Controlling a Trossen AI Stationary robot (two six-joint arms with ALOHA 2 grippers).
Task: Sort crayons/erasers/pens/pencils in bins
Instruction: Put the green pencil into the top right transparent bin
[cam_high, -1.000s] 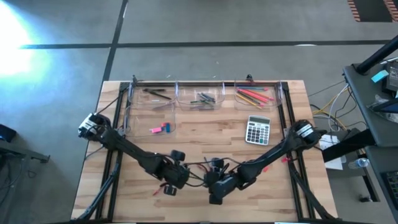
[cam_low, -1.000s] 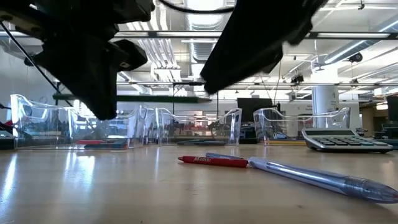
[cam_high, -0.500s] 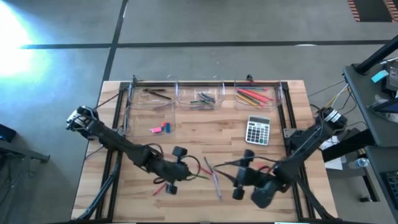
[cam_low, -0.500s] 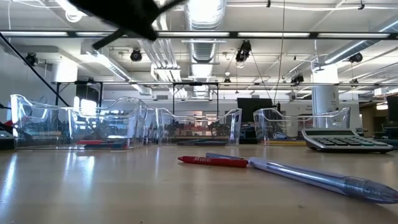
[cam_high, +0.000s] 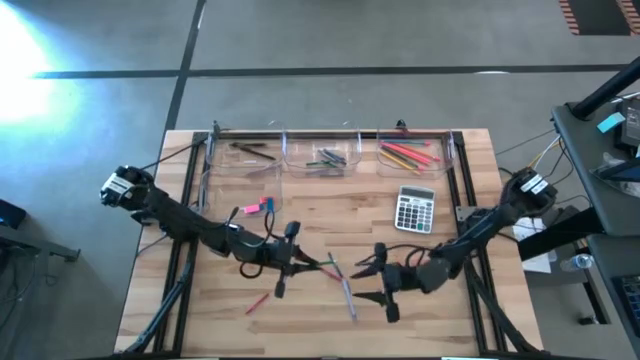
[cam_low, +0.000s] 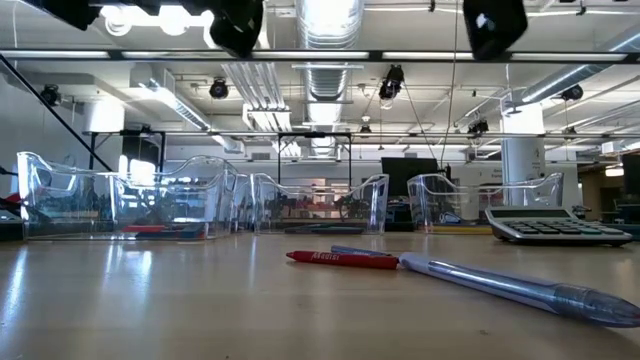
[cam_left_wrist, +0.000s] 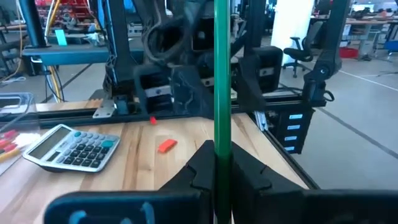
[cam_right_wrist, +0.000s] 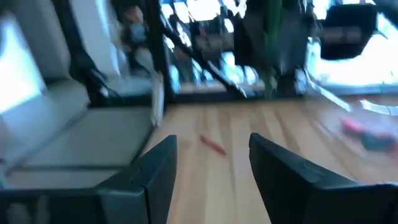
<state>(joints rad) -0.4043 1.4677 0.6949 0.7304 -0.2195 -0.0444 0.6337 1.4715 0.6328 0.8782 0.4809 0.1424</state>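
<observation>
Left arm lifted with a green pencil; right arm near mid-table, empty.

My left gripper (cam_high: 288, 262) has moved up and toward mid-table in the last second, clenched on the green pencil (cam_left_wrist: 221, 93), which stands upright between my fingers in the left wrist view. Red crayon (cam_low: 340, 259) and clear pen (cam_low: 500, 281) lie unmoved on the table (cam_high: 300, 220), not yet sorted. My right gripper (cam_high: 366, 280) has stayed near mid-table, right of centre, jaws part open, nothing between them. Meaning, as I read it: the pencil pick is done, and the handover to my right gripper comes next, then the carry to the far-right bin (cam_high: 440, 168) that already holds pencils, beyond the calculator (cam_high: 414, 209).
</observation>
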